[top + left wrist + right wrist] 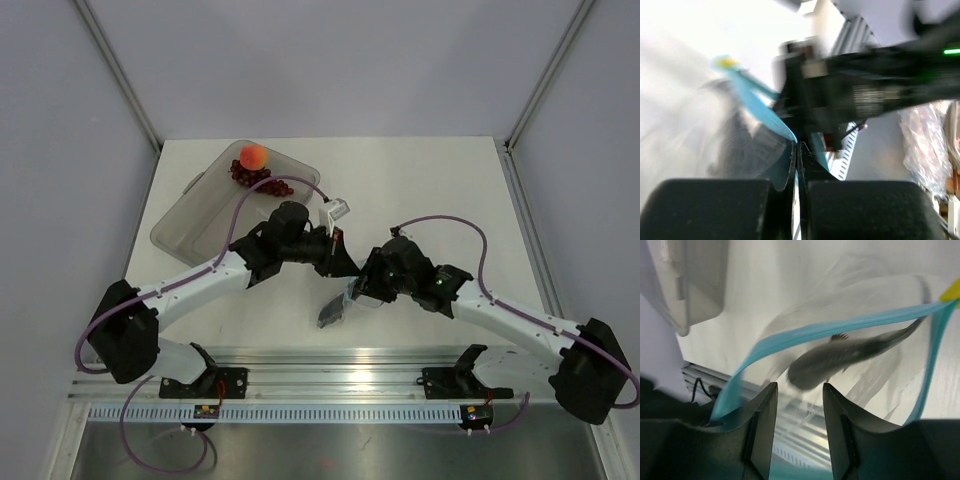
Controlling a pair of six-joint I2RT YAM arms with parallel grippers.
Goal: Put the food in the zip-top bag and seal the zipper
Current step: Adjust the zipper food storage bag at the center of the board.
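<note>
L: we're pinching zipper (pixel 754 99) tight in left gripper (pixel 798 162) | R: we're holding right gripper (pixel 800 392) fingers apart at zip-top bag (pixel 865 300)

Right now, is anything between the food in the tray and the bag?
Yes. The peach and grapes lie in the tray at far left, the bag near centre front, and the left arm stretches across the line between them. The left gripper, shut on the bag, and the open right gripper crowd its mouth.
</note>
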